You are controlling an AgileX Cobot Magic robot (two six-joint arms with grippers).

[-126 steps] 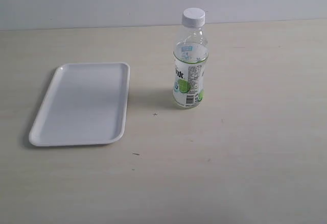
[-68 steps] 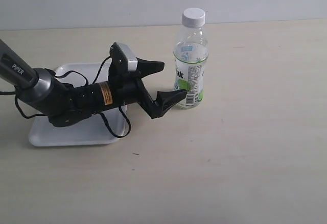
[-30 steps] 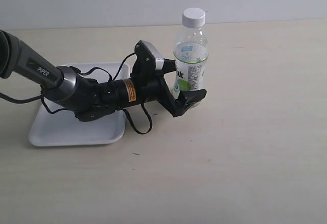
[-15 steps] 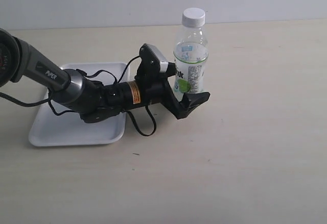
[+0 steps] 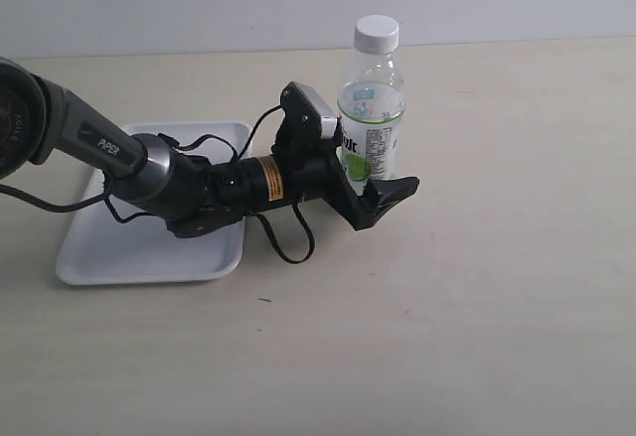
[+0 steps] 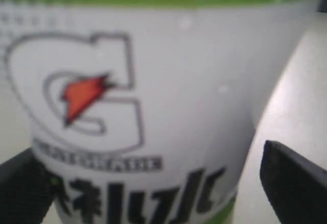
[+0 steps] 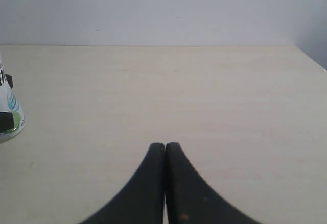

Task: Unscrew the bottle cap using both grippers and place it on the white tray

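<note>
Slides further right at frame centre, straddling the Gatorade bottle (image 5: 370, 138) with the left gripper (image 6: 148, 152) spread apart, and holds the right gripper (image 7: 165, 147) pressed together.

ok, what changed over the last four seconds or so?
The left tool came in over the white tray and advanced rightward until its open jaws straddle the bottle at its labelled lower half. The wrist view shows a gap on one side, so it has not clamped. Nothing was taken hold of or released. The bottle stands where it was, with the bottle cap still on. The tray is unmoved.
</note>
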